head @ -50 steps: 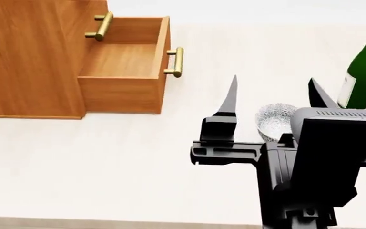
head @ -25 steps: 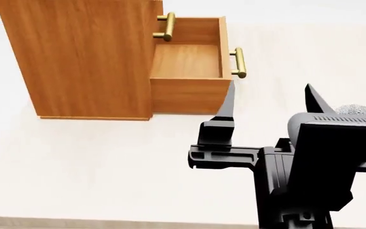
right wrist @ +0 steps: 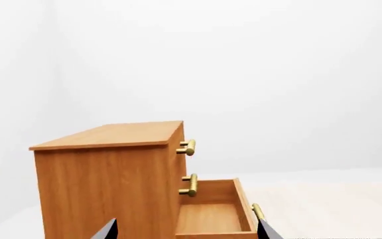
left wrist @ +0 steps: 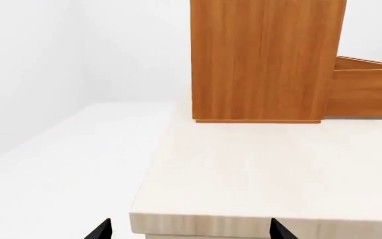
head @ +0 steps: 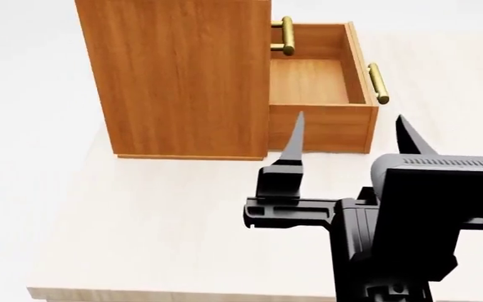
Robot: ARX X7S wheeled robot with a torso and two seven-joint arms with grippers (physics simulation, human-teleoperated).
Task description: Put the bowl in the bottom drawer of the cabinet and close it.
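And the whole view swings left. The cabinet, cut off at the left edge a second ago, now stands squarely in the middle of the head view. The bottom drawer is pulled well out and bare inside, its brass handle out towards the right.

The bowl, though, is gone from sight. A second ago it sat just beyond the right hand. Half a second ago only its rim peeped over the black arm at the right. Now none of the views shows it, and the green bottle has slid out of frame too.

The right hand has its two fingers spread wide with nothing between them, tips lined up just short of the drawer front. The left hand is spread as well, low at the near edge of the desk and holding nothing.

So the robot is facing the drawer empty-handed. I'd say the bowl is off to the right on the desk, or hidden behind that arm. It has yet to be picked up, so expect a turn back before anything goes in.
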